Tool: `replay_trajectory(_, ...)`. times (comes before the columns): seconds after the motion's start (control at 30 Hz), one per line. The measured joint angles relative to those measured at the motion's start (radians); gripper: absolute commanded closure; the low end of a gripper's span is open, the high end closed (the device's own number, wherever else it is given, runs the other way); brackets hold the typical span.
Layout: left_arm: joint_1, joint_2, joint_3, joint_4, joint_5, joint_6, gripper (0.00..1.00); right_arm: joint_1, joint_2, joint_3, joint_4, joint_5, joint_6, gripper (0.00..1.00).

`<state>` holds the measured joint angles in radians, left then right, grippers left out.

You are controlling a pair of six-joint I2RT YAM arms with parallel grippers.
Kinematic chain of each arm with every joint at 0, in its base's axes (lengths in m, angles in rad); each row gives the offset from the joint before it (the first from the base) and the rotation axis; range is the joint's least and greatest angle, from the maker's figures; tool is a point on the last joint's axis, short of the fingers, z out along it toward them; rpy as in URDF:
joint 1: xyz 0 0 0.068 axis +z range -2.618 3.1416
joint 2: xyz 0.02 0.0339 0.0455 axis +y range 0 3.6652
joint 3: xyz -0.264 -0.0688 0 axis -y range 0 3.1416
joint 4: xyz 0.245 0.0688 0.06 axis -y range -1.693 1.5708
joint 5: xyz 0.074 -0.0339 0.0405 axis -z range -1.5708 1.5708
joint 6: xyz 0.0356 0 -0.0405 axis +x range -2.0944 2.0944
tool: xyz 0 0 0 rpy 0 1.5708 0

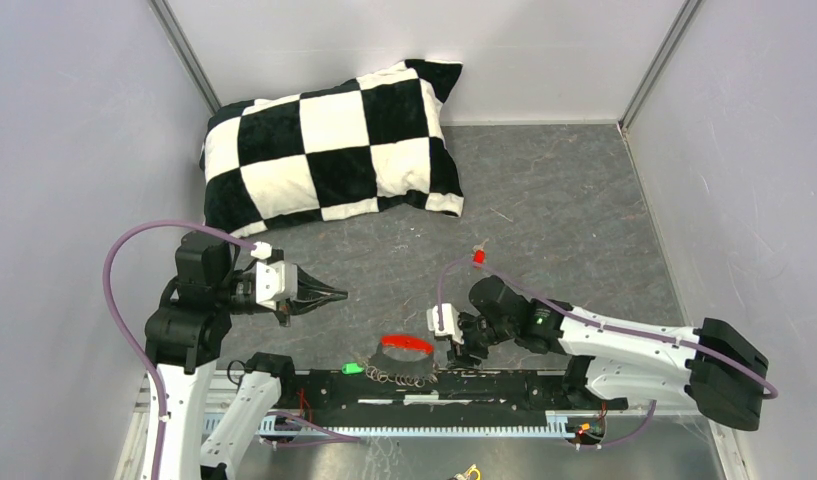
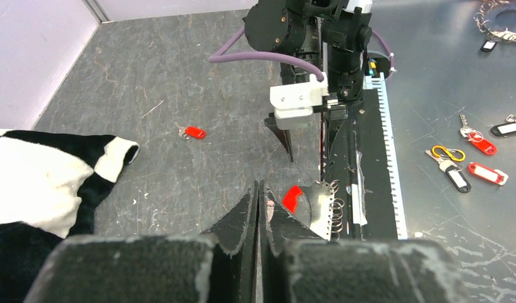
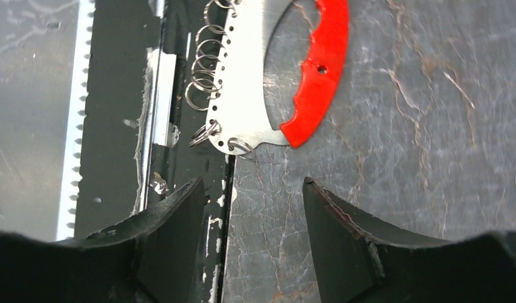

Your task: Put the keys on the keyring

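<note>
— Right gripper (image 3: pixel 252 186) first: what do you see?
— Your jaws stand wide apart, holding nothing, tips just short of the silvery ringed plate with curved red fob (image 3: pixel 239 95), which straddles the edge of the black rail (image 3: pixel 116 126).
— Left gripper (image 2: pixel 259 186)?
— Pressed shut, empty. Your tiny green-headed key (image 1: pixel 352 368) lies beside the rings; the red-headed key (image 1: pixel 477 257) lies well apart on the grey table (image 3: pixel 400 189).

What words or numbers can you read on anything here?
No text can be read in any view.
The key tags in the left wrist view have label windows, too small to tell whether anything is written on them.
The keyring shows only punched holes, no letters.
</note>
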<state>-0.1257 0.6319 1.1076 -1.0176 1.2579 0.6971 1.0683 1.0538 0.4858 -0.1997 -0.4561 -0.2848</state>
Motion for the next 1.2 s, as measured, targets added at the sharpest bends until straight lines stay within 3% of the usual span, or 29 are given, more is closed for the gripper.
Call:
replay_trajectory(0.43,0.0,0.0,0.0,0.0,-0.001,0.0,0.9,-0.005,0.231,0.052,0.002,-0.132,-0.275,0.46)
replay_trajectory(1.2,0.0,0.0,0.0,-0.001,-0.012,0.0,0.88,-0.011,0.376,0.149,-0.068,-0.199,-0.387,0.62)
